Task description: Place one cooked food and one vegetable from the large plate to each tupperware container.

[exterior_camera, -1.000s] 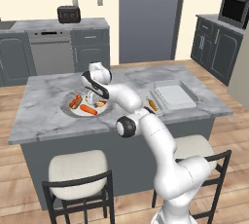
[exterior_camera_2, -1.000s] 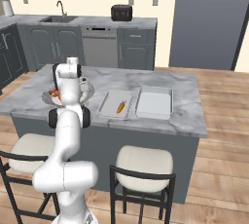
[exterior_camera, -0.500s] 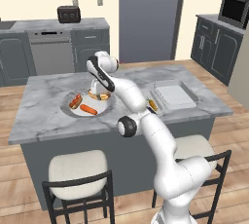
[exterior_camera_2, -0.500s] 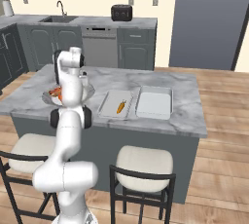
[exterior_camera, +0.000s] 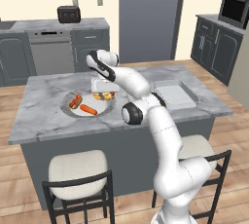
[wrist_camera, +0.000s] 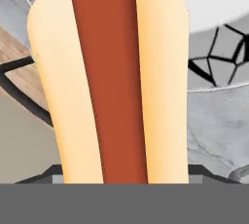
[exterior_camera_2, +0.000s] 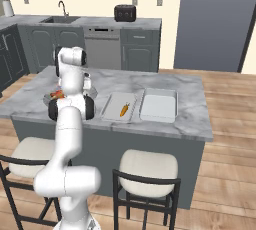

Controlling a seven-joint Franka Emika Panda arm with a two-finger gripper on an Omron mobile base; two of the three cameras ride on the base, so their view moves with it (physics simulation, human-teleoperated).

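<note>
The hot dog (wrist_camera: 109,79) now hangs in the gripper (exterior_camera: 103,94), its sausage and tan bun running lengthwise straight up the hand view, with the plate's white centre and ribbed grey rim passing behind it and the marble counter (exterior_camera: 44,106) further below. A second ago the hand was low over the food on the plate; since then it has risen and swung a little toward the trays, so the bun looks lifted clear rather than resting in the dish. The jaws stand fairly wide apart and appear clamped across the bun, though the fingertips themselves are hidden behind it. Left on the plate (exterior_camera: 68,111) are a second hot dog (exterior_camera: 75,102) and an orange-red carrot (exterior_camera: 88,109) lying just beside it. In the right base view the nearer tray (exterior_camera_2: 119,106) already holds a yellower carrot (exterior_camera_2: 124,109), while the farther tray (exterior_camera_2: 159,105) next to it is bare. My reading is that the pick has succeeded and the carry is starting; the held hot dog most likely belongs beside that carrot, which would finish one tray and leave one sausage and one carrot still to move.
</note>
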